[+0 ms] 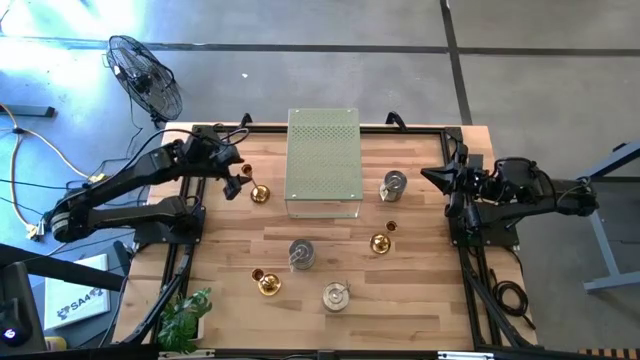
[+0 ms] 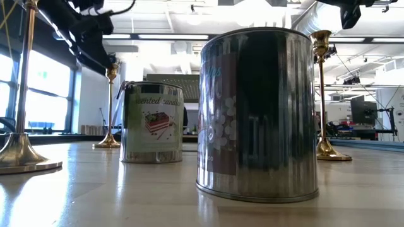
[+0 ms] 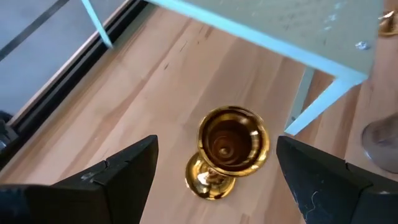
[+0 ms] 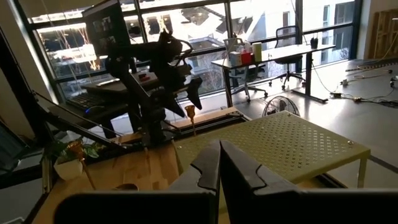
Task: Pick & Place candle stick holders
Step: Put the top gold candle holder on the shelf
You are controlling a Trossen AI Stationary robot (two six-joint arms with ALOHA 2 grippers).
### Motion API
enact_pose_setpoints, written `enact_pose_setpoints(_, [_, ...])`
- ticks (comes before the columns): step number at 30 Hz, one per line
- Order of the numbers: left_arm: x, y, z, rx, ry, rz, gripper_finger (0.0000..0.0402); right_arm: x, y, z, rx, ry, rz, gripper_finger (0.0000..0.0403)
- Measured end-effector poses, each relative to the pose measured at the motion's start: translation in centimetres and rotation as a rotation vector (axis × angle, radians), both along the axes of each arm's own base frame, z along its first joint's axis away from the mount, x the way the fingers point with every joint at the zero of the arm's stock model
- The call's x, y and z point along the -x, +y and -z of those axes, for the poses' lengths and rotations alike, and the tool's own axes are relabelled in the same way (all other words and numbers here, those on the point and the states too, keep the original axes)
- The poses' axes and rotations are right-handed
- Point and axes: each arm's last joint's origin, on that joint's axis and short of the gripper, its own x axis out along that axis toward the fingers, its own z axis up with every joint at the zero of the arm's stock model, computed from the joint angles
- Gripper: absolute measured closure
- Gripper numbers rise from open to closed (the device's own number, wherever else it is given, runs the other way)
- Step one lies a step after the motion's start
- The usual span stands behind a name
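Note:
Three gold candle stick holders stand upright on their round bases on the wooden table: one far left [image 1: 259, 194], one at centre right [image 1: 381, 241], one near left [image 1: 265, 283]. Three squat silver holders [image 1: 394, 185] [image 1: 301, 254] [image 1: 335, 296] stand on their bottoms. My left gripper [image 1: 238, 181] is open just above the far-left gold holder [image 3: 229, 146]. Its fingers [image 3: 124, 171] stand apart on either side of the cup and touch nothing. My right gripper [image 1: 441, 178] is shut and empty at the table's right edge; it also shows in the right wrist view [image 4: 219, 165].
A large pale green perforated box [image 1: 323, 162] stands on thin legs at the far centre, close to the right of the left gripper. A potted plant [image 1: 185, 318] sits at the near left corner. Black frame rails [image 1: 470, 270] run along the table's sides.

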Motion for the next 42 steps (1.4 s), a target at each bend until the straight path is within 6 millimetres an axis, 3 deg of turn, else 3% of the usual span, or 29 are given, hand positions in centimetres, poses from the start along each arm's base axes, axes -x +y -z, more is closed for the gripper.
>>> enact_pose_setpoints(11, [-0.70, 0.47, 0.29, -0.028, 0.025, 0.019, 0.0083, 0.02, -0.04, 0.30, 0.002, 0.031, 0.013, 0.0398])
enact_pose_setpoints(16, [-0.72, 0.40, 0.30, -0.013, 0.018, 0.039, 0.0106, 0.02, -0.05, 0.30, 0.002, 0.032, 0.016, 0.0398])
enact_pose_setpoints(22, [-0.70, 0.38, 0.34, -0.010, 0.022, 0.040, 0.0171, 0.02, -0.05, 0.30, 0.007, 0.033, 0.016, 0.0398])
enact_pose_setpoints(30, [-0.74, 0.42, 0.28, -0.003, 0.010, 0.024, 0.0314, 0.02, -0.05, 0.39, 0.010, 0.042, 0.016, 0.0398])
enact_pose_setpoints(42, [-0.76, 0.27, 0.22, 0.048, -0.014, 0.036, 0.0315, 0.02, -0.05, 0.44, 0.011, 0.048, 0.016, 0.0398])
